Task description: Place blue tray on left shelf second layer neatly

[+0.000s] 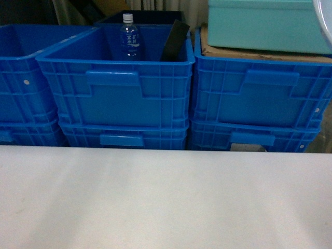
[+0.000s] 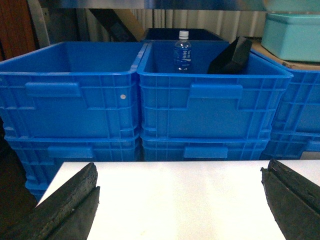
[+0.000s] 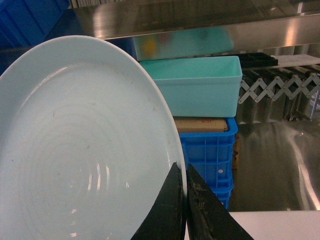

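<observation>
- My right claw [image 3: 186, 200] is pinching the rim of the blue tray [image 3: 75, 150], fingers pressed together with the edge between them. In the right wrist view the pale dish is filling most of the left side, and faint concentric rings are showing in its bottom.
- In the head view only a sliver of that tray is peeking in at the top right corner [image 1: 326, 21], so it's being held up high on the right.
- My left claw [image 2: 180, 200] is sitting spread wide, not gripping anything, with both dark fingers [image 2: 65, 205] hanging over the near white table [image 2: 175, 195].
- Beyond the table, dark blue crates [image 1: 119, 88] are sitting stacked in rows. The middle one is holding a water bottle [image 1: 129, 39] standing upright and a black object [image 1: 175, 40] leaning against its right wall.
- A turquoise box [image 3: 197, 85] is resting on cardboard [image 3: 200, 125] on top of the right-hand crate stack.
- The steel shelf [image 3: 165, 17] is running across just above that box, shiny and reflecting it.
</observation>
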Controlling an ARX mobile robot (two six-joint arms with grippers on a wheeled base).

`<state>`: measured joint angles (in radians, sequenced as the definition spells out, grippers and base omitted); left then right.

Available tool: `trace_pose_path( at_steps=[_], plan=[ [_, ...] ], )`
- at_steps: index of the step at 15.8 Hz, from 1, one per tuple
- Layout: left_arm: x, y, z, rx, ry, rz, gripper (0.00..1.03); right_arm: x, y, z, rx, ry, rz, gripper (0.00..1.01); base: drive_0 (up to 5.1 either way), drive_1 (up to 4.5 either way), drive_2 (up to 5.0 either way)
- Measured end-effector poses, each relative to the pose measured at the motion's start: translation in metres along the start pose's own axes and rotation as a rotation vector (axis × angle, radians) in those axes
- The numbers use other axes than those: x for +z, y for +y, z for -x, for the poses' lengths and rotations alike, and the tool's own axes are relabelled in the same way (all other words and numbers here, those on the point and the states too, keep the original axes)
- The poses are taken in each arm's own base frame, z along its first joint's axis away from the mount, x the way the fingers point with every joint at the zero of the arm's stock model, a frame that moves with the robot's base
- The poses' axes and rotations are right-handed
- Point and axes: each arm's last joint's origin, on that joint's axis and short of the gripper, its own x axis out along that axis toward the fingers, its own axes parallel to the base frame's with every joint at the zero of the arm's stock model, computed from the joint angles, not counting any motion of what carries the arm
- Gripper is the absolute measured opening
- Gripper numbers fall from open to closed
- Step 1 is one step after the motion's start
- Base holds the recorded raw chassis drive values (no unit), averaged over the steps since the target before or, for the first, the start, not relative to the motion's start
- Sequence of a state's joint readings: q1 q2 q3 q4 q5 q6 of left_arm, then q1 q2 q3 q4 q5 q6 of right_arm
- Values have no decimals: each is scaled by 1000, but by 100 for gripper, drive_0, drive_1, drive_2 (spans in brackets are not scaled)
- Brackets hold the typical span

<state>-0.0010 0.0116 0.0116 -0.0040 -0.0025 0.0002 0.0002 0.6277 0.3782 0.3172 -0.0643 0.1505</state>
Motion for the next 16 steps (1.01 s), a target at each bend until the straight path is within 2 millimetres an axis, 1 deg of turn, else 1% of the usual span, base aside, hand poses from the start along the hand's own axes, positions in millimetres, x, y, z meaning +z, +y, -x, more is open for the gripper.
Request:
trace_pose_path(
  at_steps=[6,16],
  plan=[
    [0,0,0,2,-2,0,98,0,0,0,3,3,-7,2,447,-269,-269],
    [0,0,0,-2,0,0,98,0,0,0,0,2,-7,2,332,-394,-394]
  ],
)
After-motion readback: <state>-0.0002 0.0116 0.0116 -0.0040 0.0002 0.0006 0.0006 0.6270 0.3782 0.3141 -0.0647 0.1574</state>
